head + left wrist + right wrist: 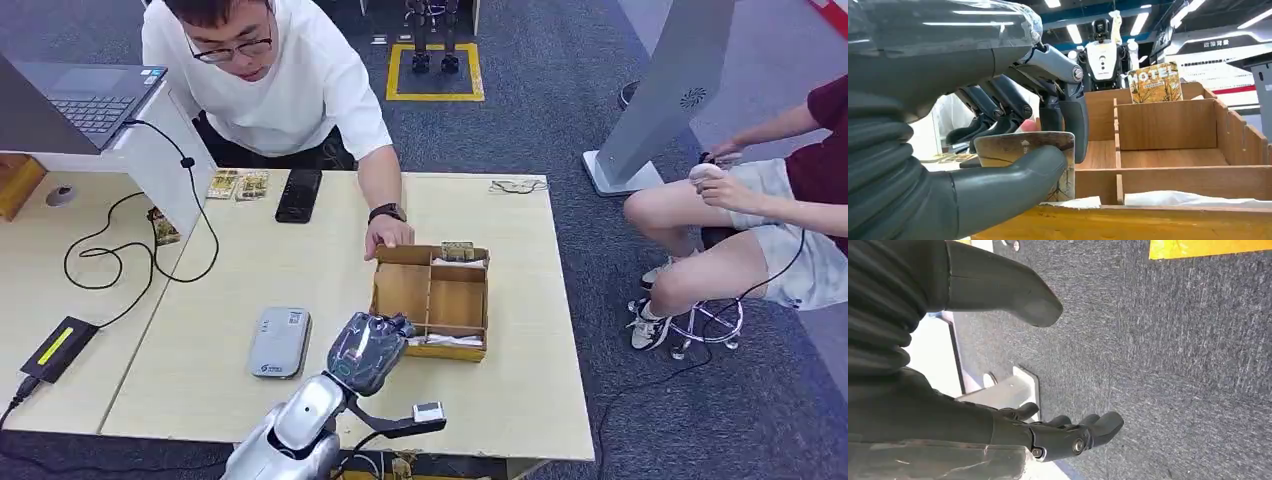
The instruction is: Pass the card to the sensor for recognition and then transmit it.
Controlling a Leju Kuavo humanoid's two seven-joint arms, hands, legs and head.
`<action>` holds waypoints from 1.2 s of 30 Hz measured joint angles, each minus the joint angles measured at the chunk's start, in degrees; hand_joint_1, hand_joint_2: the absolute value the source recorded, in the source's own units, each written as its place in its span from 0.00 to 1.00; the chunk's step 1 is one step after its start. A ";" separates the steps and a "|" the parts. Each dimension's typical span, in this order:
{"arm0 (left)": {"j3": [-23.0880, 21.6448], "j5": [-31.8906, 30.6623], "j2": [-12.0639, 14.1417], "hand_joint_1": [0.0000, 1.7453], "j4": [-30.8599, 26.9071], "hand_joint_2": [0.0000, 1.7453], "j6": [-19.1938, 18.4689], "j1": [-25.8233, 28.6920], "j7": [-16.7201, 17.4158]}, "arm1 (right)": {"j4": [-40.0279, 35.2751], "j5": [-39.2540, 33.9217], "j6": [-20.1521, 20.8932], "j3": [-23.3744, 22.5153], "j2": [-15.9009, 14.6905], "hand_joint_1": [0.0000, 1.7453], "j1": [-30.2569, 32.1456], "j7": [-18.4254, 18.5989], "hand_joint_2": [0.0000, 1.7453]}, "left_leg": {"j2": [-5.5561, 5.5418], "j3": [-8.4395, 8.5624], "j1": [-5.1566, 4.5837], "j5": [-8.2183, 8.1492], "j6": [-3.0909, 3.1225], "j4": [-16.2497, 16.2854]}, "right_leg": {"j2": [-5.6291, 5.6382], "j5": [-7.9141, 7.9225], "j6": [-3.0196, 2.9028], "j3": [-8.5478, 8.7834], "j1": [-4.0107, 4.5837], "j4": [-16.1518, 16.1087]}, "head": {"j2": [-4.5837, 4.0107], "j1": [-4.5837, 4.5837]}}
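My left hand (368, 350) hovers at the near left corner of the wooden divided box (400, 290). In the left wrist view it (1013, 150) pinches a card (1018, 147) between thumb and fingers, just before the box's front wall (1128, 225). Another card marked HOTEL (1155, 82) stands upright in the box's far compartment (458, 251). The grey sensor device (279, 341) lies flat on the table, left of my hand. My right hand (1048, 432) hangs over grey carpet, fingers apart and holding nothing.
A person across the table rests a hand (387, 234) on the box's far left corner. A black phone (298, 194), loose cards (238, 185), a laptop (80, 100) and black cables (130, 265) lie at the back left. Another person (760, 220) sits to the right.
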 joint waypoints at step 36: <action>5.33 3.17 -3.39 1.00 -19.63 1.00 -3.52 -4.81 -2.67 | 2.38 0.00 -0.94 0.63 -0.52 0.00 -0.36 -0.37 1.00 | -0.02 0.00 0.00 0.02 0.00 0.00 | -0.01 0.02 0.00 0.01 0.00 0.00 | 0.00 0.02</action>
